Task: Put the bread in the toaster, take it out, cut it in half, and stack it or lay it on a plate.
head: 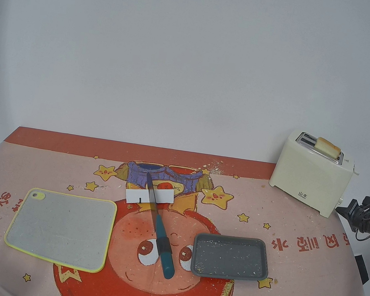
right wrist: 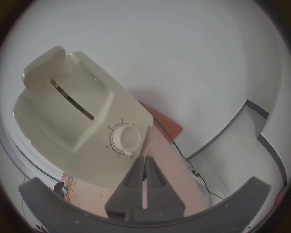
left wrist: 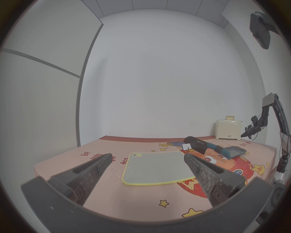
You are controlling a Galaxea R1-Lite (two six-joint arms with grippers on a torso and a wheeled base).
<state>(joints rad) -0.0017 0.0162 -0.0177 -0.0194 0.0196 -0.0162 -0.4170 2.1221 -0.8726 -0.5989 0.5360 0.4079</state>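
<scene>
A cream toaster (head: pixel 312 174) stands at the table's back right with a slice of bread (head: pixel 328 147) sticking up out of one slot. My right gripper (head: pixel 344 210) hovers just right of the toaster's end, shut with nothing in it; in the right wrist view its fingertips (right wrist: pixel 145 160) sit close to the toaster's dial (right wrist: pixel 126 139) and below the lever (right wrist: pixel 44 67). A knife (head: pixel 159 230) with a teal handle lies mid-table. Left of it lies a grey cutting board (head: pixel 62 228); right of it a dark grey plate (head: pixel 230 257). My left gripper (left wrist: pixel 147 163) stands open at the front left corner.
A white paper label (head: pixel 149 195) lies under the knife blade. The toaster's black cord (right wrist: pixel 178 151) runs off the table's far right edge. Crumbs dot the plate and cloth. The patterned tablecloth (head: pixel 296 265) is bare in front of the toaster.
</scene>
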